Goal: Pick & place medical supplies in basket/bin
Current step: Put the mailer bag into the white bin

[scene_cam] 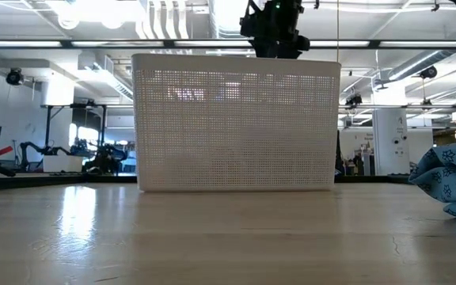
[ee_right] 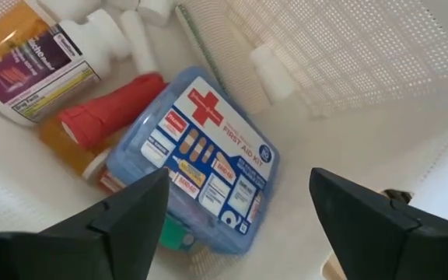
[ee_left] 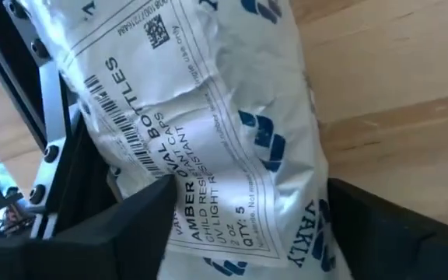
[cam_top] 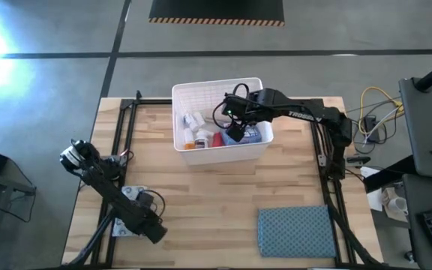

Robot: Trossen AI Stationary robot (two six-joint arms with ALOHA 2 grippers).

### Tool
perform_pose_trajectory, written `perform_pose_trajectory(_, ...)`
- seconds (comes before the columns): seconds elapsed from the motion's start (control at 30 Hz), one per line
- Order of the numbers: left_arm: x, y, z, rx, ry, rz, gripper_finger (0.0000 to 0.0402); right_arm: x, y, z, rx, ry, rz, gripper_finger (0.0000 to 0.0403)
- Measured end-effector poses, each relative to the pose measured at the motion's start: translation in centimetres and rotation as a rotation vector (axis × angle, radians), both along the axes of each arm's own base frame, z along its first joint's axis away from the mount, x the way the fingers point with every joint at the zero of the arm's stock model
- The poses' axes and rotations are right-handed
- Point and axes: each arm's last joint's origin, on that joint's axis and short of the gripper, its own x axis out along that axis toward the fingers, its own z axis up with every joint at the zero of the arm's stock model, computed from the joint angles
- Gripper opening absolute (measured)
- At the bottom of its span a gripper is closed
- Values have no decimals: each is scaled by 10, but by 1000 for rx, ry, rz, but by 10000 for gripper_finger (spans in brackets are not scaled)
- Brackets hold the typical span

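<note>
White plastic basket (cam_top: 255, 150): sits at the far middle of the wooden desk (cam_top: 223, 195); its gridded walls keep dropped supplies from rolling out, so it serves as the collecting point.

Right gripper (ee_right: 239, 225): hangs above the basket's right half, fingers (ee_right: 123, 214) spread wide with nothing between them. I judge it has let go of its load, or is about to pull clear.

Blue first-aid box (ee_right: 197, 167): lies flat on the basket floor directly under the right gripper, red cross up, leaning against a red pack (ee_right: 103, 117) and an orange bottle (ee_right: 68, 148). Its place beneath the released fingers suggests it is the item most recently handled.

White pill bottle (ee_right: 41, 66): lies on its side in the basket beside the red pack, purple label up.

Left gripper (ee_left: 243, 233): low at the desk's near-left corner, 2 fingers (ee_left: 127, 225) set on either side of a white patterned packet (ee_left: 201, 132). Whether they press it or only straddle it I cannot tell.

White patterned packet: on the desk, well apart from the basket; it looks soft and crinkled, likely to sag when lifted.

Blue-grey cloth (cam_top: 297, 231): near-right on the desk, no part of the job.

Progress: several supplies in, the packet not yet.
</note>
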Motion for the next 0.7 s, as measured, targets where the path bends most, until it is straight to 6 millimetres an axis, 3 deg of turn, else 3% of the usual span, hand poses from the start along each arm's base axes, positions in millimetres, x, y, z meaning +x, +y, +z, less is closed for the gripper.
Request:
perform_pose_trajectory(0.23, 11, 6, 19, -19, -26, -15, 166, -3, -2, 1, -1, 4, 0, 291)
perform_pose_trajectory(0.37, 24, 9, 39, -30, -91, -64, 81, -16, 1, 20, -15, -38, 10, 282)
perform_pose_trajectory(0.5, 42, 14, 74, 48, -255, -156, 14, -38, 4, 45, -37, -111, 4, 273)
perform_pose_trajectory(0.7, 55, 34, 153, 210, -585, -298, 0, -83, 6, 87, -75, -250, -30, 263)
